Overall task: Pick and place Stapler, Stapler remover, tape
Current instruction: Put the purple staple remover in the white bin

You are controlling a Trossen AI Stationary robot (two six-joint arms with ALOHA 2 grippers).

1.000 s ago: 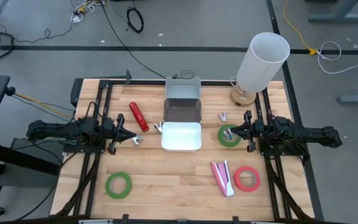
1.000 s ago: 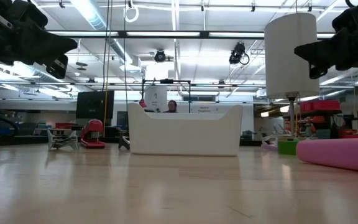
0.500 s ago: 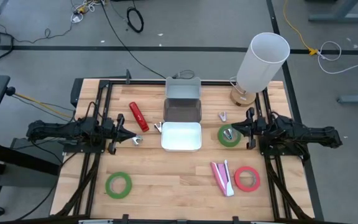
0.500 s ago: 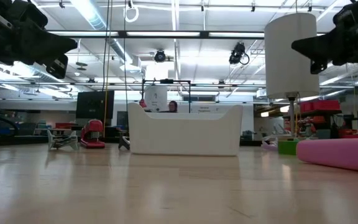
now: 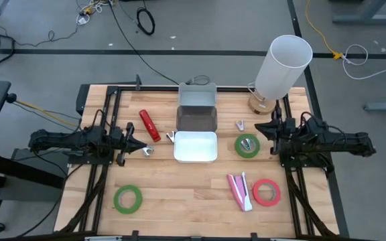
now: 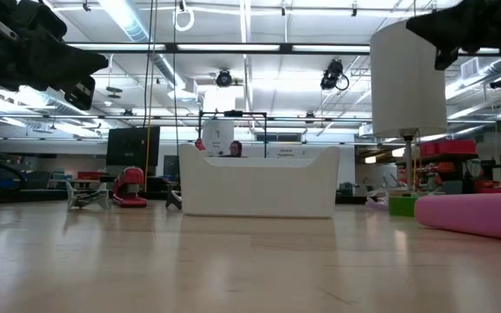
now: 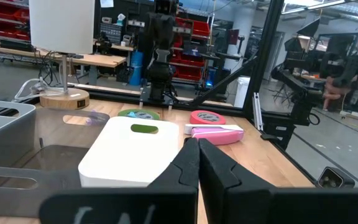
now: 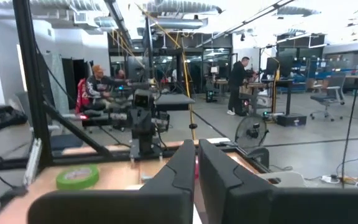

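A red stapler (image 5: 149,125) lies left of the bins, with a silver staple remover (image 5: 149,151) on the table just ahead of my left gripper (image 5: 141,144), which is shut and empty. A second remover (image 5: 240,125) and a green tape roll (image 5: 247,146) lie flat right of the white bin (image 5: 196,146). A pink stapler (image 5: 240,191) and a red tape roll (image 5: 266,193) lie near the front right, another green roll (image 5: 128,199) at the front left. My right gripper (image 5: 260,128) is shut and empty, raised above the table, right of the second remover.
A grey bin (image 5: 197,112) stands behind the white bin. A white lamp (image 5: 280,67) stands at the far right corner, close behind my right arm. Bare wood lies along the front middle of the table. People show in the room beyond.
My right gripper has risen from over the right-hand green tape roll and drawn back toward the table's right and far edges, still pointing about level. The roll stays in place. My left arm has kept still.
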